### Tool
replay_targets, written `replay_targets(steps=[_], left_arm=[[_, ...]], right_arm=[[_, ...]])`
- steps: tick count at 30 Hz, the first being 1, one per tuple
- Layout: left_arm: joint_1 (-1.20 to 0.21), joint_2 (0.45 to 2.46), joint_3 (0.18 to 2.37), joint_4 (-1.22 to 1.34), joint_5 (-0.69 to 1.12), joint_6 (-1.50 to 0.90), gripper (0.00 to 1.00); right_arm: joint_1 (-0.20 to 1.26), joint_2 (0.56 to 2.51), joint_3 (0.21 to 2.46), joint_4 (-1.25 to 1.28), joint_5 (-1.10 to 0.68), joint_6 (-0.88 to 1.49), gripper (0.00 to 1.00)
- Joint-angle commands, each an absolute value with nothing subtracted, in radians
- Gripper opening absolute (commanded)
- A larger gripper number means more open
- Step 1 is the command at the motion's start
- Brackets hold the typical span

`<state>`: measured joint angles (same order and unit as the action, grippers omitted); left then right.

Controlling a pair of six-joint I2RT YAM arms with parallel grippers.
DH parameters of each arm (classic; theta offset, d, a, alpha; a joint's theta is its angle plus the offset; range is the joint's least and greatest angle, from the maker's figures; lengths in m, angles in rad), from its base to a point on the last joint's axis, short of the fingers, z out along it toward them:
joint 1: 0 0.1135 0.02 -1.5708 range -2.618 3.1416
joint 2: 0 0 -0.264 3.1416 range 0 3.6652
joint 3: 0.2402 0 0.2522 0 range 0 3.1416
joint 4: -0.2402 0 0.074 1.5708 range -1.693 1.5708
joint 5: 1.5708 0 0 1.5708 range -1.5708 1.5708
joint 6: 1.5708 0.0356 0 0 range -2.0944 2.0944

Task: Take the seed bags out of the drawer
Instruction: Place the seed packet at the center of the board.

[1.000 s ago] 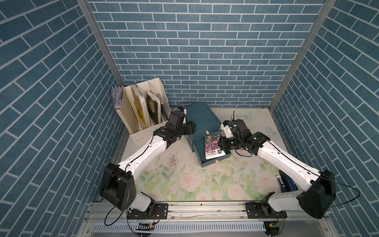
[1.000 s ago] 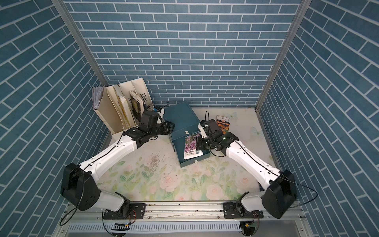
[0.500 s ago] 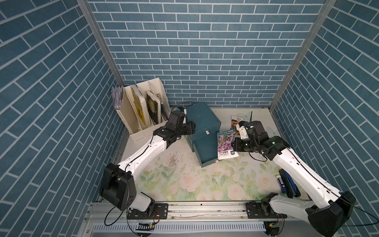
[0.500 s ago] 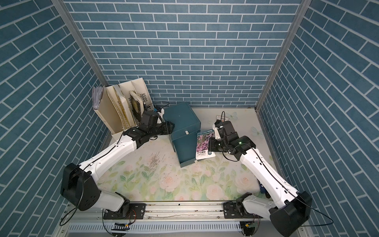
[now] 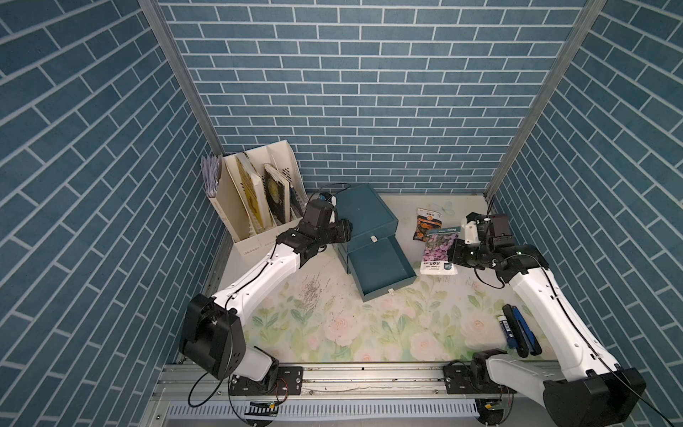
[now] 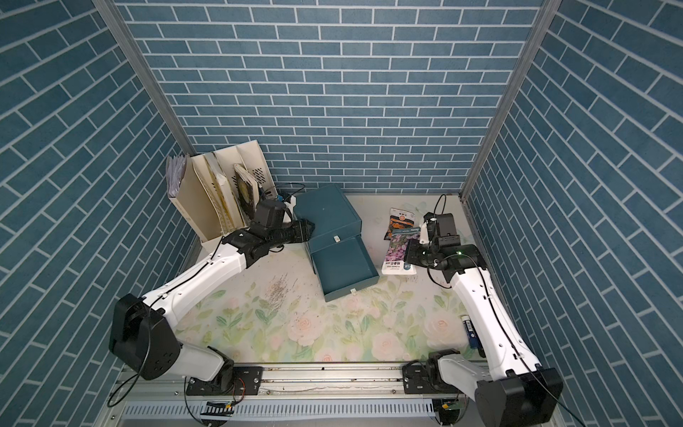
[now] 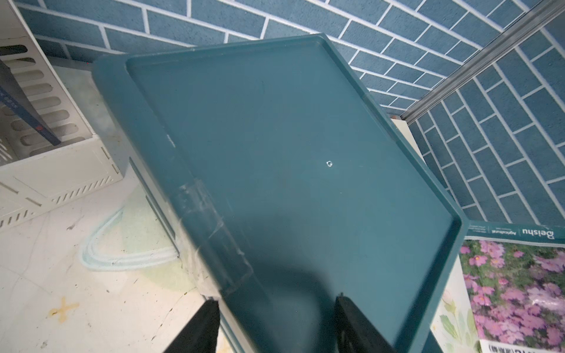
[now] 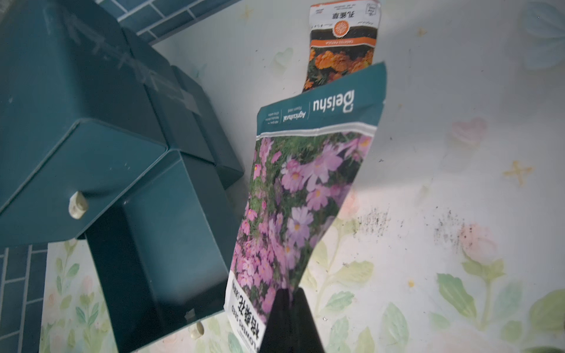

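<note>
Teal drawer (image 5: 377, 264), both top views: pulled out toward the near side and bare inside. No further bag shows in it.
Purple-bloom seed bag (image 5: 439, 251), both top views: it sits right of the drawer, pinched at its near right corner by the right gripper (image 5: 454, 255). Its far end overlaps the near corner of the orange-bloom seed bag (image 5: 427, 223), which lies flat on the table mat (image 5: 332, 332).
Left gripper (image 7: 275, 301), left wrist view: the fingers sit either side of the cabinet (image 7: 290, 152) at its left top edge, open and not gripping it. Hold them steady so the drawer does not shift.
Right gripper, right wrist view: jaws clenched on the purple-bloom bag's label end. The bag hangs tilted above the mat, clear of the drawer wall.
Your step, as I judge it: carry the bag slightly nearer, lower it flat onto bare mat beside the orange one rather than on it, and let go only once it rests.
</note>
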<state>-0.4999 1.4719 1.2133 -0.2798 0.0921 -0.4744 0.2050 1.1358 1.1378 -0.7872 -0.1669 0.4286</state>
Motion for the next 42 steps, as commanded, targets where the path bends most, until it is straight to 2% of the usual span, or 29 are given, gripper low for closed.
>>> replay_targets(steps=[1, 18, 33, 38, 42], left_arm=[[-0.503, 1.501, 1.216, -0.375, 0.094, -0.453, 0.64], [-0.504, 1.509, 1.221, -0.387, 0.101, -0.440, 0.64], [-0.503, 1.517, 1.220, -0.390, 0.106, -0.436, 0.64], [-0.503, 1.512, 1.217, -0.392, 0.104, -0.437, 0.64], [-0.503, 1.511, 1.214, -0.391, 0.104, -0.437, 0.64]], right_arm=[[0.165, 1.171, 1.107, -0.696, -0.203, 0.389, 0.00], [0.103, 1.434, 0.996, -0.440, -0.268, 0.357, 0.00], [0.075, 1.635, 0.967, -0.471, -0.182, 0.308, 0.00], [0.074, 1.646, 0.961, -0.474, -0.136, 0.310, 0.15], [0.073, 1.633, 0.961, -0.472, -0.126, 0.311, 0.31]])
